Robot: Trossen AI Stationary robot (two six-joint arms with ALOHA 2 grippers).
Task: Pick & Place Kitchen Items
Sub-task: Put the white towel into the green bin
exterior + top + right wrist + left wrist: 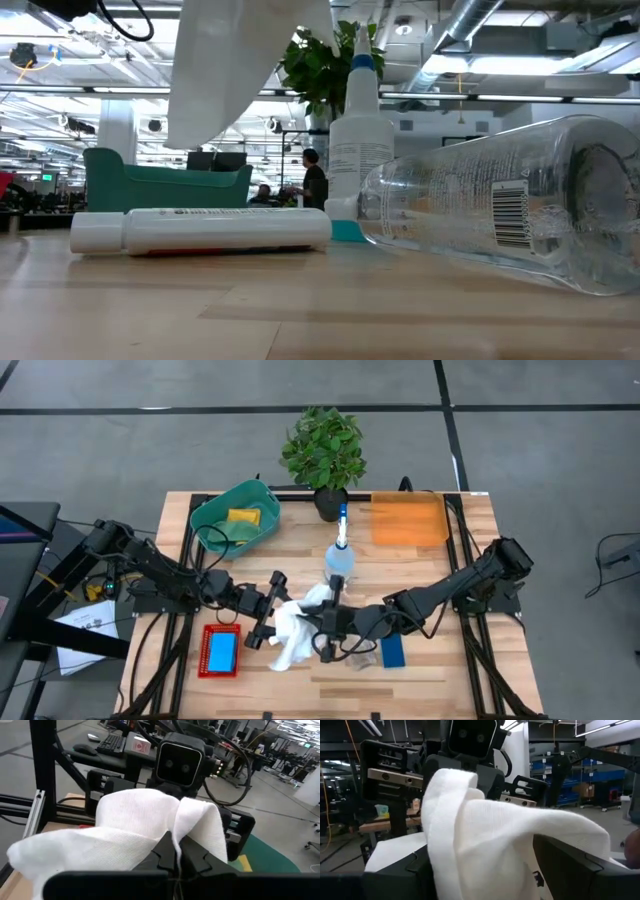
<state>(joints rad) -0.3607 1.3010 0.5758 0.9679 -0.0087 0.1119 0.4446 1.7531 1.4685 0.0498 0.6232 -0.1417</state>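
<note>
Near the middle of the worktop's front half, two end effectors meet over a white cloth (297, 622) lifted clear of the wood. The right end effector (176, 851) has its fingers pinched tight on a fold of the fabric, while the left end effector (266, 612) stands with its jaws spread wide around the cloth's other side, apparently not gripping it, though the drape hides the fingertips in the left wrist view. Soft, light and floppy, the cloth sags wherever it is unsupported; a pinch on a bunched fold or edge should hold better than a grip across a flat span, and it will likely trail over neighbours when moved. Behind the pair, an upright clear spray bottle (340, 556) stands just back of centre, with a green bin (210, 516) holding a yellow sponge (243, 517) at the back-left corner and a leafy plant (323, 448) at the back edge. A blue sponge (392, 651) lies toward the front edge, right of the cloth.
</note>
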